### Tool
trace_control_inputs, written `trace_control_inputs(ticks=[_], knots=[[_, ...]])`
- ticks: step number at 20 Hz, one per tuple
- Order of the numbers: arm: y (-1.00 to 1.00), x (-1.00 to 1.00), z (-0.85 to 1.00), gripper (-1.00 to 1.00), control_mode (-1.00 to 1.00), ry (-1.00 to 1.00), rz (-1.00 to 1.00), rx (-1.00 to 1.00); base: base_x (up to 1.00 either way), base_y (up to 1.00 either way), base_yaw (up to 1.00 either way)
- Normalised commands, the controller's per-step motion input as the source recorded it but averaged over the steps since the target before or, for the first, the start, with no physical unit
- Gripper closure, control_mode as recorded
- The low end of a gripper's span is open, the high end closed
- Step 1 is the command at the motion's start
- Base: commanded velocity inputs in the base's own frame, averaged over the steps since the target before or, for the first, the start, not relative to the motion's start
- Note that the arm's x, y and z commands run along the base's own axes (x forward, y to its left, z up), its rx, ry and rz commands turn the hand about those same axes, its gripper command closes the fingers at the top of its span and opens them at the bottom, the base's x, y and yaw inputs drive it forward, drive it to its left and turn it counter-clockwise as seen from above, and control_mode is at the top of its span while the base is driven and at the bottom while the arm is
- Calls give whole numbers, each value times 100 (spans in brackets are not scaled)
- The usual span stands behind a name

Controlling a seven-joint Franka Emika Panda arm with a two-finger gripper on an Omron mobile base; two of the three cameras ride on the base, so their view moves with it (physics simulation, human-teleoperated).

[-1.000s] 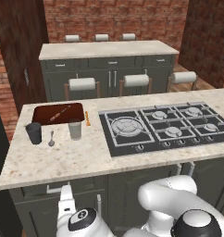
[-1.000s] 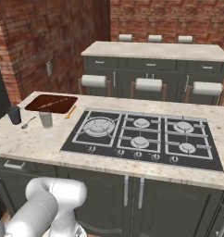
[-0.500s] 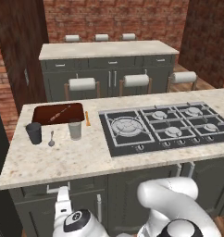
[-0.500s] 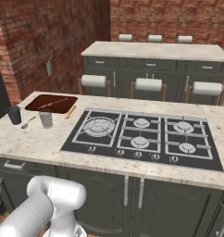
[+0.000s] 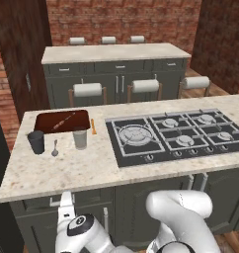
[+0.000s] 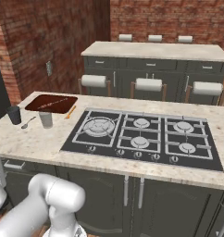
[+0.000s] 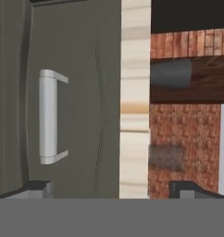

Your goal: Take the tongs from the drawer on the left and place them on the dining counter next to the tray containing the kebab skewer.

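Your robot's arm [image 5: 178,217] is smooth, shiny white, made of fat round tubes that join like bent pipes. One joint ends in a round black cap [image 5: 80,224] with a small white mark in its middle, and a thin white piece sticks up beside it. In the hand view you see two small dark, blocky fingertips [image 7: 36,188] with grey edges.

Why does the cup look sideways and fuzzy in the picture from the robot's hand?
Hand view: the camera is rolled, so the drawer, its handle and the dark cup lie sideways; the pale cup smears. Left base view: both cups stand upright and sharp, with soft, even light.
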Motion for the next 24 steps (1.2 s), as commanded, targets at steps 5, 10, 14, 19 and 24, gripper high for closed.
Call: trace_control_inputs(ticks=[5, 10, 14, 19, 24], knots=[[26, 18, -33, -100, -100, -4, 0, -1, 0, 0, 0], [23, 7, -43, -100, -100, -14, 0, 0, 0, 0, 0], [19, 2, -34, -100, -100, -14, 0, 0, 0, 0, 0], [10, 0, -6, -100, -100, -5, 0, 0, 0, 0, 0], [0, 16, 0, -100, -100, 0, 0, 0, 0, 0, 0]])
